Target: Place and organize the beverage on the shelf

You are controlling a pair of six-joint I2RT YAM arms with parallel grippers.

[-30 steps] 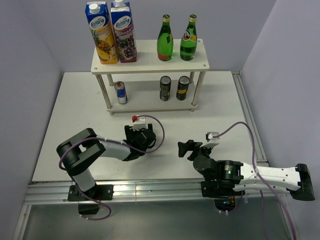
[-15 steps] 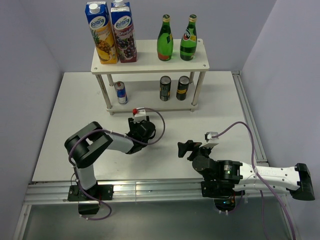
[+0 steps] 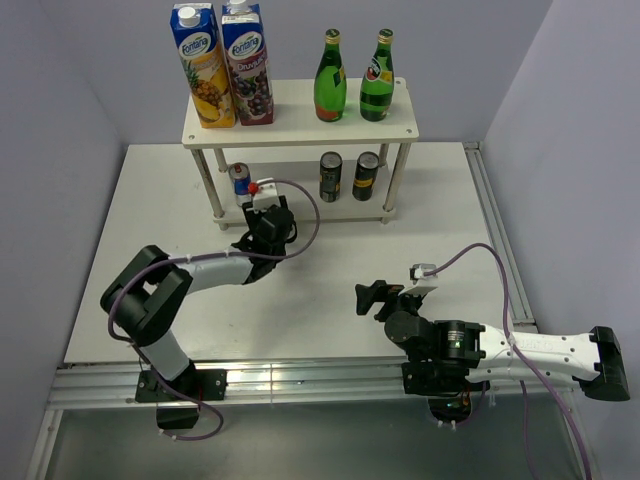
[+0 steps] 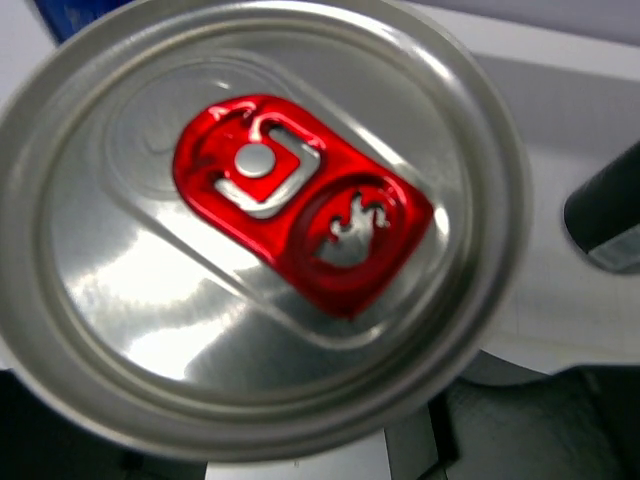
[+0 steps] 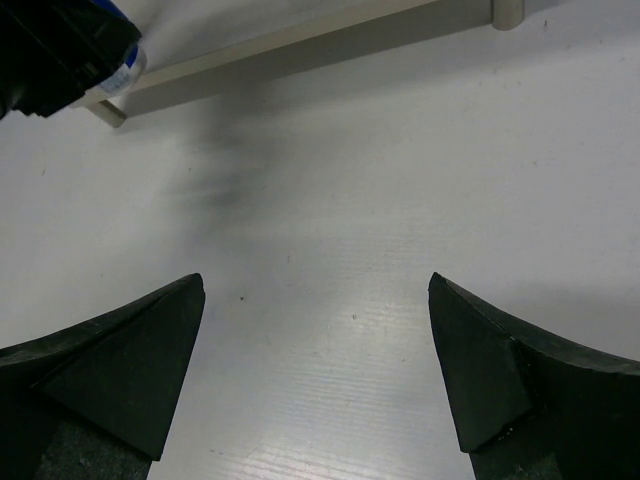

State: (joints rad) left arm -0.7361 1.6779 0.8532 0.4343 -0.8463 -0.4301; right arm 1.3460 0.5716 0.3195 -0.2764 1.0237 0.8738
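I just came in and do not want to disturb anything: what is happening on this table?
The left arm reaches to the left end of the shelf's lower board, jaws closed on a small can with a red tab. Two cartons and two green bottles stand on the top board, and two dark cans on the lower one. The right arm rests low over the table, jaws open, holding nothing.

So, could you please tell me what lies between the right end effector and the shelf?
Nothing but bare white table, seen in the right wrist view from the right end effector to the shelf.
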